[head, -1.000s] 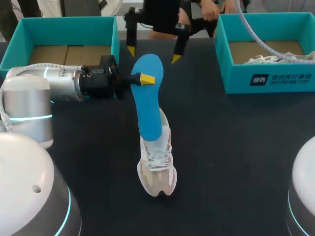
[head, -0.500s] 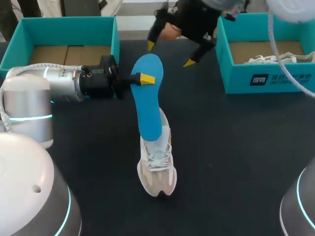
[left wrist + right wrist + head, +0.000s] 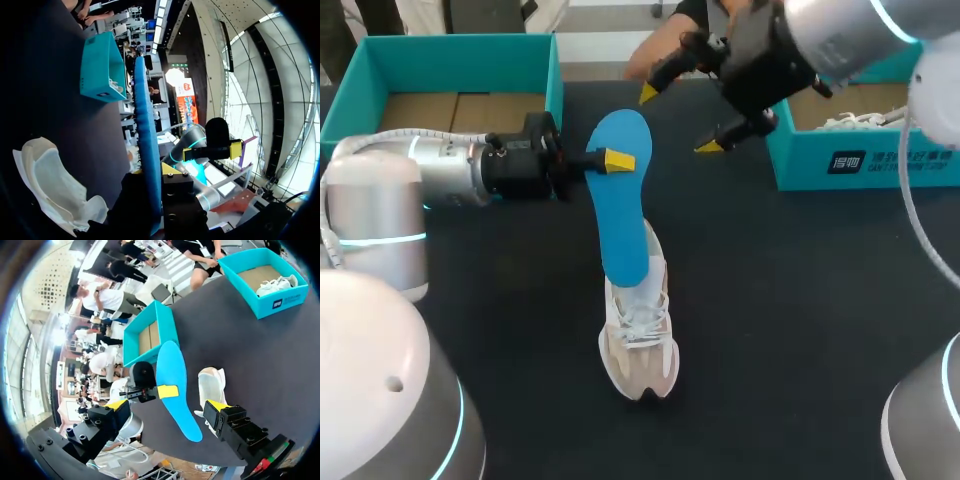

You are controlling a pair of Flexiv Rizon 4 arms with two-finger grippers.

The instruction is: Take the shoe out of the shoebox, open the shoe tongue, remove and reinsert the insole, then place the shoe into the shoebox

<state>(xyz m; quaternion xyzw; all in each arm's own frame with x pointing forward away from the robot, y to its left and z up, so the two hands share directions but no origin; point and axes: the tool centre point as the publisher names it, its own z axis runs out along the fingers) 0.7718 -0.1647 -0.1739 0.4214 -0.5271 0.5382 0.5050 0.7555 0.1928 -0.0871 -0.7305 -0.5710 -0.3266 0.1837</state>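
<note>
Left gripper (image 3: pixel 610 160): fingers closed flat on the blue insole (image 3: pixel 620 215), pinching it near its broad far end, one yellow tip on the face turned to the head camera, the other behind. Left wrist view has the insole edge-on, running straight out from between the fingers. Insole is held roughly level above the table. Its narrow near end overlaps the collar of the shoe (image 3: pixel 640 345) in the head view, but is above it, not inside. Shoe is a white and beige sneaker, flat on the dark table (image 3: pixel 790 300) near the middle, toe toward the robot, laces loose. Right gripper (image 3: pixel 678 120): fingers spread wide, nothing between them, hanging above the table just beyond and to the right of the insole's far end, apart from it. In the right wrist view the insole and shoe lie ahead between its two tips. Left shoebox (image 3: pixel 460 50), teal, at the far left corner, cardboard floor showing. Right shoebox (image 3: pixel 800 165), teal, far right, holds a second white shoe (image 3: pixel 855 122).
</note>
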